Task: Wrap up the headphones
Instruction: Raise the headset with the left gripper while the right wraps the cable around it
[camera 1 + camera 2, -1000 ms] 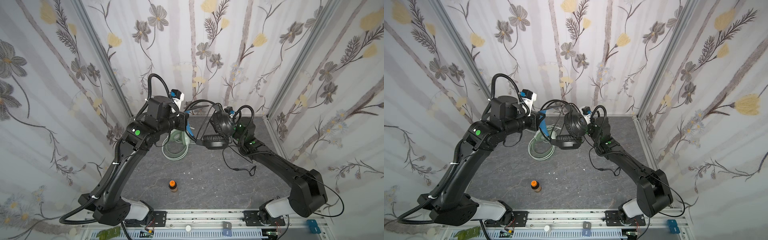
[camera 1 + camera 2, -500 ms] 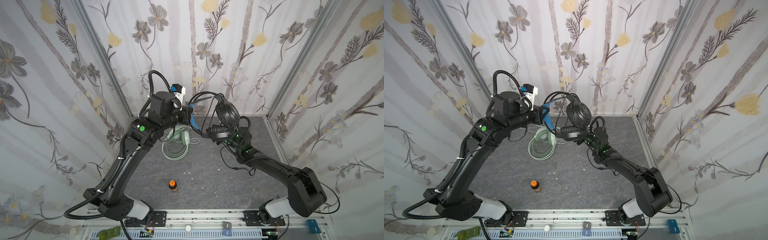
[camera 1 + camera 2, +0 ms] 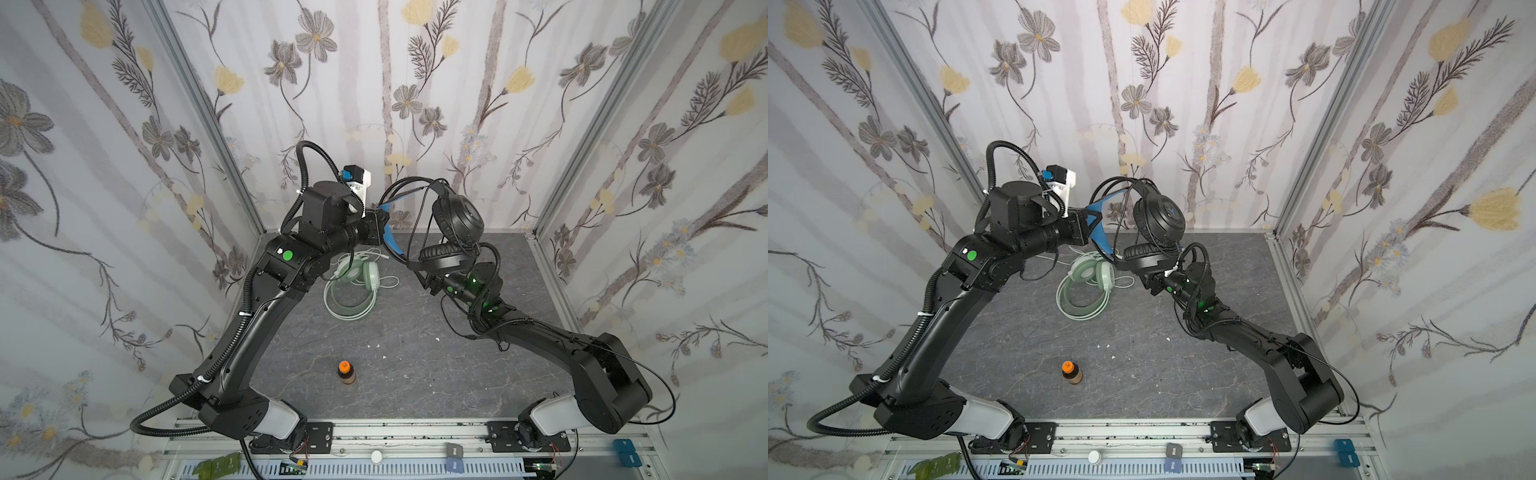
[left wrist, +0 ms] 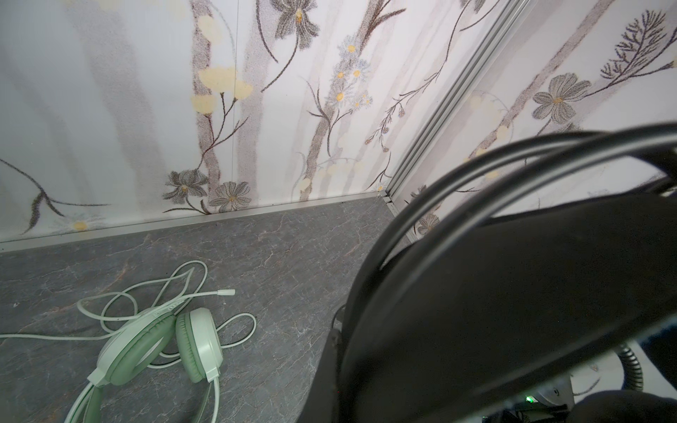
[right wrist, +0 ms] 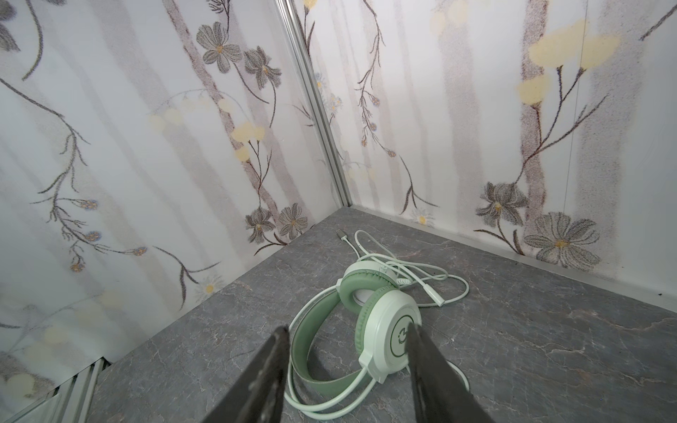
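The black headphones [image 3: 459, 214] hang in the air at the back, with the blue inner headband pointing left. My left gripper [image 3: 384, 227] is shut on that headband, which fills the left wrist view as a dark blurred mass [image 4: 513, 293]. Their black cable [image 3: 471, 336] trails down around my right arm to the table. My right gripper [image 3: 430, 284] sits just under the lower earcup; in the right wrist view it [image 5: 348, 327] stands open with nothing between its fingers. The mint-green headphones [image 3: 357, 274] [image 5: 384, 329] lie on the table below with their white cable loose.
A small brown bottle with an orange cap [image 3: 345, 372] stands near the front middle of the grey table [image 3: 415, 374]. Flowered walls close in the back and both sides. A few white specks lie on the table.
My left gripper has lifted the black headphones higher and toward the back wall. My right gripper has moved from beside the earcup to beneath the lower one.
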`<action>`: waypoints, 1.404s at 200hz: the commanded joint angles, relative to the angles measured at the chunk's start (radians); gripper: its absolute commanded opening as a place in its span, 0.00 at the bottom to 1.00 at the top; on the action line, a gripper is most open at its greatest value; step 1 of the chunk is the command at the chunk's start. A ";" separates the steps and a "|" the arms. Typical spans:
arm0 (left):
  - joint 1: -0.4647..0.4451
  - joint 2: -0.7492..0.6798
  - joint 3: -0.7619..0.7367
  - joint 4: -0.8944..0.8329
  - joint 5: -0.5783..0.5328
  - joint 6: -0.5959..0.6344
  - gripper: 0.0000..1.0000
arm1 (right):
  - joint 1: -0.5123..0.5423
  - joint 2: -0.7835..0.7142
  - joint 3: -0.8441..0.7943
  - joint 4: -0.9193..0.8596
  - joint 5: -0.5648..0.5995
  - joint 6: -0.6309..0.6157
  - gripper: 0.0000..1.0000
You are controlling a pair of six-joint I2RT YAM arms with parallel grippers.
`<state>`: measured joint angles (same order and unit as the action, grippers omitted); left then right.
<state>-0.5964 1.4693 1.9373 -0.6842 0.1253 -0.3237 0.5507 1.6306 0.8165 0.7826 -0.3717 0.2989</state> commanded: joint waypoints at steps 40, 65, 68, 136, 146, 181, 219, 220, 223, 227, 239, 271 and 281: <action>0.022 0.014 0.016 0.163 0.019 -0.104 0.00 | 0.020 0.001 -0.060 0.073 0.006 0.035 0.56; 0.028 0.020 0.011 0.190 0.034 -0.131 0.00 | 0.027 0.025 -0.060 0.083 0.015 0.045 0.56; 0.029 0.019 0.011 0.193 0.036 -0.134 0.00 | 0.028 0.028 -0.060 0.084 0.016 0.046 0.56; 0.064 0.022 -0.010 0.274 -0.003 -0.251 0.00 | 0.037 0.085 -0.091 0.035 0.035 0.040 0.28; 0.072 0.023 -0.021 0.287 -0.022 -0.274 0.00 | 0.044 0.083 -0.085 0.005 0.043 0.026 0.25; 0.086 0.056 -0.032 0.335 -0.081 -0.340 0.00 | 0.076 0.069 -0.053 -0.098 0.049 -0.021 0.18; 0.096 0.121 -0.008 0.374 -0.115 -0.394 0.00 | 0.118 0.055 -0.041 -0.143 0.011 -0.043 0.09; 0.096 0.123 -0.006 0.374 -0.117 -0.396 0.00 | 0.120 0.053 -0.041 -0.145 0.011 -0.044 0.09; 0.098 0.127 -0.002 0.372 -0.125 -0.399 0.00 | 0.123 0.050 -0.039 -0.155 0.011 -0.048 0.08; 0.099 0.132 0.003 0.370 -0.138 -0.406 0.00 | 0.129 0.047 -0.038 -0.167 0.012 -0.056 0.07; 0.104 0.151 0.010 0.363 -0.179 -0.436 0.00 | 0.152 0.028 -0.029 -0.218 0.034 -0.084 0.04; 0.120 0.228 0.062 0.320 -0.270 -0.476 0.00 | 0.210 0.008 0.039 -0.406 0.096 -0.162 0.01; 0.121 0.256 0.085 0.299 -0.294 -0.463 0.00 | 0.231 0.005 0.066 -0.463 0.116 -0.194 0.00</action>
<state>-0.4774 1.6783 1.9724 -0.4225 -0.0685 -0.7368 0.7475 1.6459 0.8318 0.4801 -0.3161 0.1970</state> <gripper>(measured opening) 0.060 0.049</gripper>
